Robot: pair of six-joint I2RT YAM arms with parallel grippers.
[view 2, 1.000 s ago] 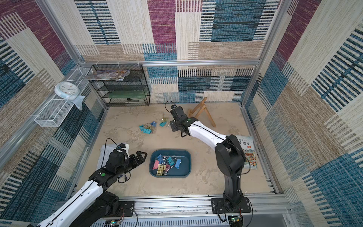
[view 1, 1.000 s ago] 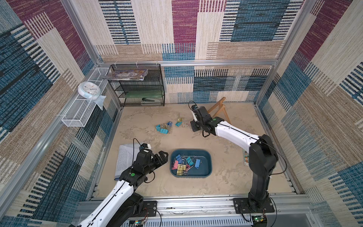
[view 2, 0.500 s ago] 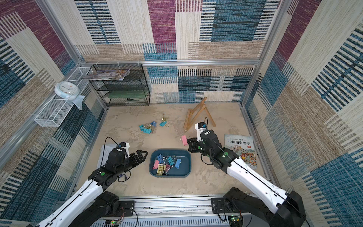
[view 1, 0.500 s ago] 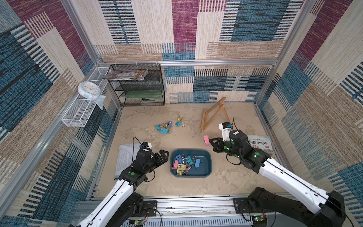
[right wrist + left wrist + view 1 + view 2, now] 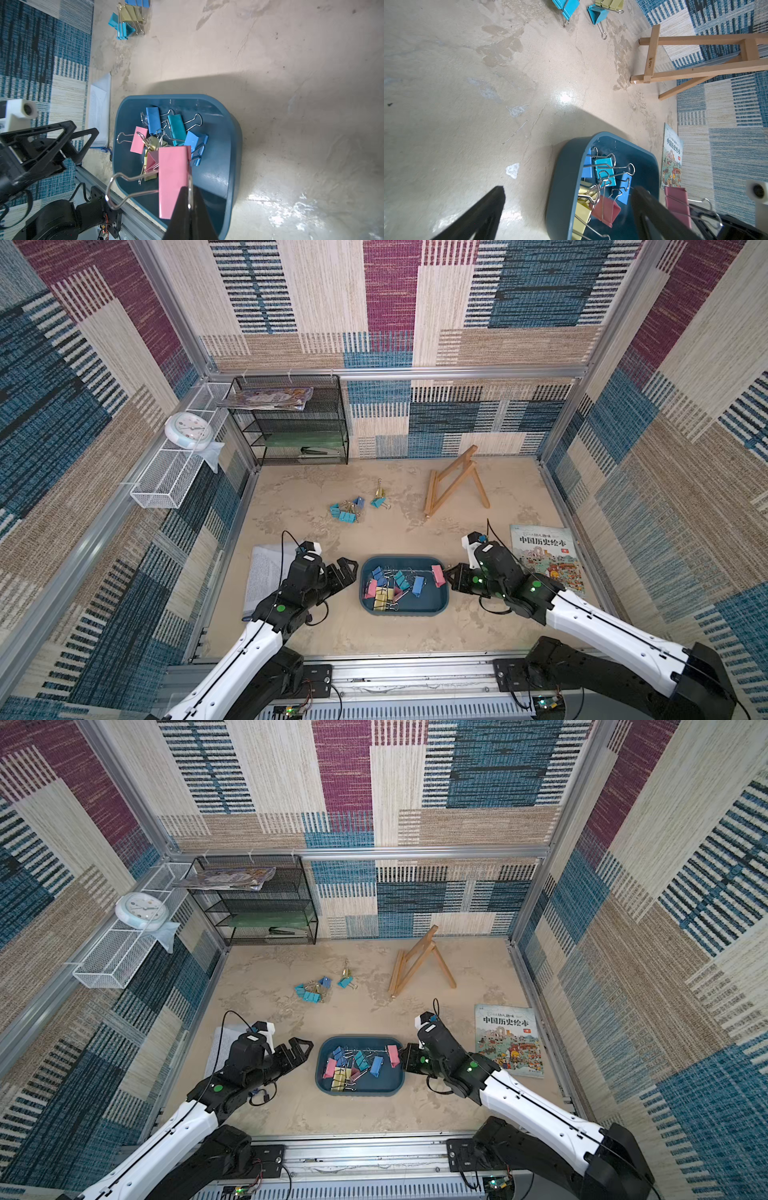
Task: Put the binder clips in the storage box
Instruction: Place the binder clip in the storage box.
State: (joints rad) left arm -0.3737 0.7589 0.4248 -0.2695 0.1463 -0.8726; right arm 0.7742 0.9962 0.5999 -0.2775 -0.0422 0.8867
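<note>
The right hand [image 5: 446, 572] is pinched together on one wire handle of a pink clip [image 5: 438, 576]. It holds the clip up over the right end of the blue box [image 5: 432, 600], just inside the rim. The wrist view shows the clip's body hanging above the box floor, with its second wire handle sticking out free to the side. The left hand [image 5: 345, 570] sits just beside the box's left end with its fingers wide apart and nothing between them.

The box already holds a tangled pile of clips [image 5: 392, 585] in pink, yellow and blue. A small cluster of loose clips [image 5: 347, 512] lies well apart on the table [image 5: 374, 635], toward the back.

The step in hand looks like the drop. To do it well, I would carry the clip a little further in from the rim, toward the bare floor at the right of the pile. I would lower it before letting go, because a light clip dropped from height may bounce or tip over the shallow wall. The fingers should part fully and lift straight up, so the free handle does not snag on them or hook the wires in the pile.
</note>
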